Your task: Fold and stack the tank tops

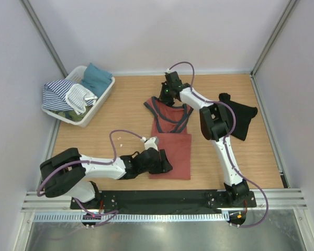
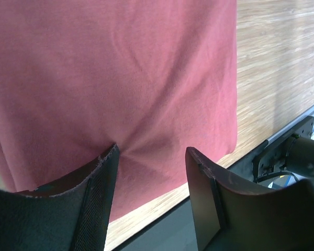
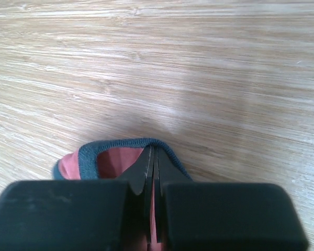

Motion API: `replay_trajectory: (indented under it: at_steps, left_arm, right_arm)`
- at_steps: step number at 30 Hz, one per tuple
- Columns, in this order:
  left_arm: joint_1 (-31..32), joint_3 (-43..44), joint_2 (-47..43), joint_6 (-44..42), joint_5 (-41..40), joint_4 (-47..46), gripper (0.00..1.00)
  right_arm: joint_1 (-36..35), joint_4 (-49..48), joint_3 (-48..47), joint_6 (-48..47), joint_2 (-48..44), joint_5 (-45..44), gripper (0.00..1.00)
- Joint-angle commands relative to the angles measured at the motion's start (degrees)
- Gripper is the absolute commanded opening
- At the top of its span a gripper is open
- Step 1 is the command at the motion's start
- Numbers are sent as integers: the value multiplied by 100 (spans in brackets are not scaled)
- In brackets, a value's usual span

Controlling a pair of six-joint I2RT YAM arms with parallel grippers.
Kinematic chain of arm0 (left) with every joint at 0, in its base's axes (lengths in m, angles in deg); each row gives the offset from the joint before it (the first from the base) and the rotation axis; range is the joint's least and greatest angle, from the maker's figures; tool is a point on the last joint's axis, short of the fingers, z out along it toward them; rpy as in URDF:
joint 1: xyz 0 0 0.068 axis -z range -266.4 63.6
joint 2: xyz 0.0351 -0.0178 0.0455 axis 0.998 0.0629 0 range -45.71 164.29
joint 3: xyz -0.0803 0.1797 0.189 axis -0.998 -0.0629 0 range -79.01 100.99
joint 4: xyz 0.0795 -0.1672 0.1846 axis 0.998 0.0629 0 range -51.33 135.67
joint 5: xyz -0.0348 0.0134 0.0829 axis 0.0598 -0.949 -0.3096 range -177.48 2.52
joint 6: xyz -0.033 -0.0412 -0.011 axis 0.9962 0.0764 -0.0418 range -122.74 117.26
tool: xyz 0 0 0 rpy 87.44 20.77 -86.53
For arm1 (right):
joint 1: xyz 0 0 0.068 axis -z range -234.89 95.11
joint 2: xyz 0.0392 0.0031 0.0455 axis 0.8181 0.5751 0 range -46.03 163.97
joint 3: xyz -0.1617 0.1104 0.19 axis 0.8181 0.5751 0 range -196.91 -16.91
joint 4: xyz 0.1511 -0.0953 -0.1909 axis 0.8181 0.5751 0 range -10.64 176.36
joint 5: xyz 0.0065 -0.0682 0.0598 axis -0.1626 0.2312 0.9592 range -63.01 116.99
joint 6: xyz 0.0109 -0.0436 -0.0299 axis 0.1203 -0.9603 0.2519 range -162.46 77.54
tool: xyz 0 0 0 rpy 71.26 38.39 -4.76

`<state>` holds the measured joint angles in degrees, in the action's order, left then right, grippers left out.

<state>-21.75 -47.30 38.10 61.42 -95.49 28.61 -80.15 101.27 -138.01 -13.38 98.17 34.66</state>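
Wood surface holds a red top. Right claw pinches its strap. Left claw is open, cloth under its tips.

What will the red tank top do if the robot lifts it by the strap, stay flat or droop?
Probably droop: the strap of the red tank top curls in a soft loop where the right gripper pinches it. It looks thin, so likely light. It may bunch up rather than slide neatly, since the cloth puckers beside a finger of the left gripper.
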Motion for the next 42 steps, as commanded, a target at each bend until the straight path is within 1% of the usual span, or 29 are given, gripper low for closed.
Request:
replay_trajectory:
  at_steps: [1,2,4,6,7,8,9,11,14,15,16,17,18,19,22,23,25,26,30,34,38,42]
  left_arm:
    - [136,-305,-110,193,-86,646,56]
    - [136,-305,-137,193,-139,690,56]
    - [136,-288,-198,202,-174,751,56]
    - [136,-235,-251,185,-218,865,57]
    - [136,-217,-303,176,-262,927,57]
    - [136,-182,-339,167,-297,988,57]
    - [136,-165,-365,167,-367,1146,57]
    - [136,-147,-444,167,-429,1235,57]
    - [136,-138,-515,184,-508,1305,57]
    - [136,-129,-515,184,-535,1349,57]
    - [136,-129,-515,184,-544,1349,57]
    - [136,-129,-524,184,-561,1349,57]
    - [136,-129,-524,184,-570,1367,57]
    - [136,-129,-524,176,-587,1376,57]
    - [136,-103,-524,149,-623,1420,57]
    - [136,-112,-541,141,-631,1446,57]
    - [136,-77,-559,114,-631,1463,57]
    - [145,-59,-559,97,-640,1498,58]
    - [171,-6,-559,88,-684,1595,57]
    - [259,37,-524,88,-737,1665,57]
    - [295,99,-480,88,-772,1710,57]
    - [330,152,-462,79,-798,1736,57]
  right_arm:
    - [135,-73,-203,-43,99,-90,11]
    - [144,-56,-221,-43,39,-81,19]
    - [153,-38,-247,-104,-41,-72,22]
    - [214,41,-318,-183,-190,-19,27]
    - [231,76,-335,-236,-260,-2,31]
    - [249,111,-318,-262,-357,25,42]
    - [284,129,-300,-367,-558,34,46]
    - [302,190,-152,-438,-831,-10,50]
    - [346,217,235,-622,-1446,-194,51]
    - [355,287,427,-719,-1769,-360,55]
    - [355,287,516,-798,-1912,-466,55]
    - [372,479,587,-851,-2061,-554,59]
    - [390,620,657,-886,-2272,-651,59]
    - [399,874,832,-921,-2387,-1000,59]
    - [425,1244,1359,-922,-2782,-1371,54]
    - [425,1324,1483,-930,-2862,-1651,53]
    - [425,1438,1843,-904,-3020,-1864,52]
    - [434,1561,1940,-887,-3151,-2126,52]
    - [425,1781,2309,-904,-3346,-2470,54]
    - [425,1870,2494,-939,-3328,-2498,54]
    - [416,1808,2556,-974,-3162,-2349,49]
    - [407,1729,2460,-974,-2881,-2251,48]
